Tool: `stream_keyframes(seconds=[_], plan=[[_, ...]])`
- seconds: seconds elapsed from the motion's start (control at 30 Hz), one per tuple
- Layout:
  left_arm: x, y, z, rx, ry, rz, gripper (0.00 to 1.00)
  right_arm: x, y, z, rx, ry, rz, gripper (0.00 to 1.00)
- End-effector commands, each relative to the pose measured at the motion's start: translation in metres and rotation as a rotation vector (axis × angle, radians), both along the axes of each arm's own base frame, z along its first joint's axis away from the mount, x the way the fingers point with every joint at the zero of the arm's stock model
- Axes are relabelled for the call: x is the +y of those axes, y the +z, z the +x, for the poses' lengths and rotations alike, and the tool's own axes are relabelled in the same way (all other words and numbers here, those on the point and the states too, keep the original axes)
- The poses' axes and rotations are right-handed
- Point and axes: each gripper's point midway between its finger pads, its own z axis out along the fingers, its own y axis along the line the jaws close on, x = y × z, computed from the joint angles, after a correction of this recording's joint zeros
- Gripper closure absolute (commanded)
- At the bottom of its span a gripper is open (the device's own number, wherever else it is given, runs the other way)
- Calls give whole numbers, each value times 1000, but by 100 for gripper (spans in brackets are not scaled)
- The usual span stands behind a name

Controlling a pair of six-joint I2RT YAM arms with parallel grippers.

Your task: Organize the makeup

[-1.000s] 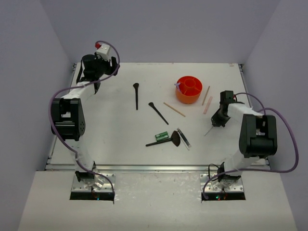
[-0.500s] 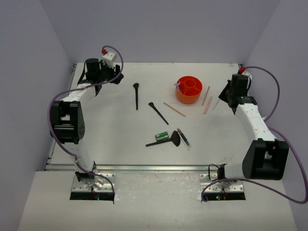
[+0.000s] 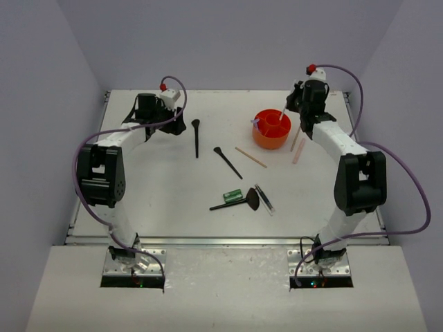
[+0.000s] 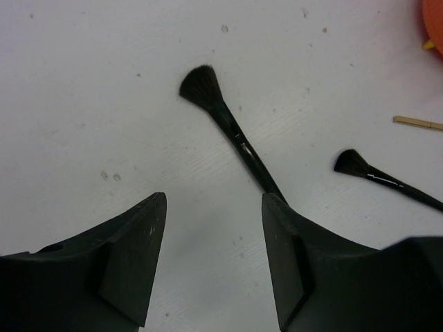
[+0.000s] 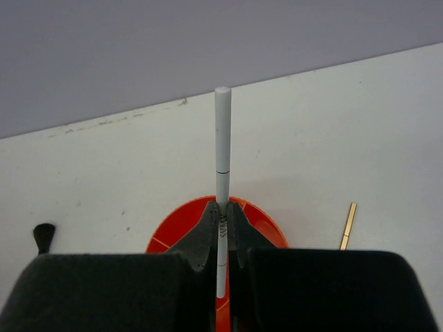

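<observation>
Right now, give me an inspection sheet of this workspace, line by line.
Surface: white table, faintly specked.
Job's things: black brush, slimmer brush, fan brush, green tube, tan stick, pink stick lie loose; lilac tool at orange cup's rim.
Clutter: nothing seen.
Grippers: left gripper open beside black brush; right gripper shut on white stick above the cup.
Cables: purple cables loop from both arms, off the items.
Surroundings: plain lilac walls.

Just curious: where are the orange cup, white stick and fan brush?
orange cup (image 3: 268, 143): top view, outer wall
white stick (image 5: 222, 131): right wrist view, upper shaft
fan brush (image 3: 253, 200): top view, fan head
</observation>
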Motion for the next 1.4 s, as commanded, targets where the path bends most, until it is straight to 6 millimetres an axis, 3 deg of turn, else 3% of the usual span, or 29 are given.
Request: stream_keyframes(seconds=[0.0, 0.3, 0.43, 0.57, 0.73, 0.9, 1.07, 1.37], plan=[[7, 9, 1, -13, 40, 0, 44, 9, 6, 5, -45, 3, -3, 100], [7, 8, 4, -16, 39, 2, 44, 6, -42, -14, 21, -23, -20, 100], [9, 7, 3, -15, 41, 6, 44, 1, -53, -24, 39, -44, -25, 100], [10, 2, 0, -8, 39, 11, 44, 0, -38, -25, -16, -48, -19, 100], [8, 2, 1, -8, 31, 3, 43, 9, 9, -4, -87, -9, -13, 100], [7, 7, 4, -21, 29, 2, 43, 13, 29, 0, -122, 13, -20, 100], [9, 9, 4, -29, 32, 8, 43, 13, 20, -3, -100, 16, -23, 100], [9, 7, 4, -28, 34, 2, 43, 15, -18, -17, -19, 31, -35, 100]])
